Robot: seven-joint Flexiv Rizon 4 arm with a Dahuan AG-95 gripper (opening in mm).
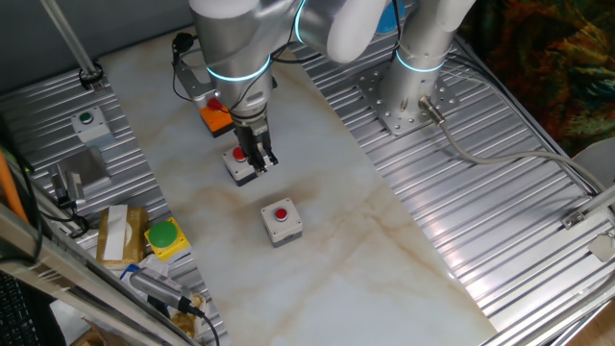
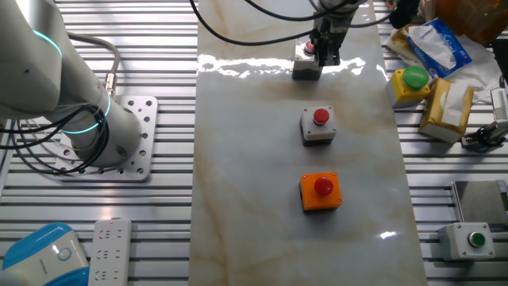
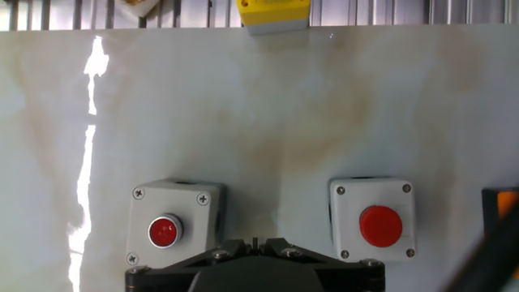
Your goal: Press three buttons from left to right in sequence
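Grey button box (image 1: 240, 161) | end effector (image 1: 259, 163) above the gap between it and the other grey box | opening unclear

Three red-capped buttons (image 2: 320, 117) in a row (one orange-boxed (image 2: 321, 191))

Marble-look tabletop (image 2: 238, 159) carries orange button box (image 2: 320, 191) and two grey button boxes (image 2: 318, 125), (image 2: 306, 65) in a row.

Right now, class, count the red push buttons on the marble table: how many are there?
3, in a row: one on the orange box, one on the middle grey box, one on the far grey box, partly behind the arm.
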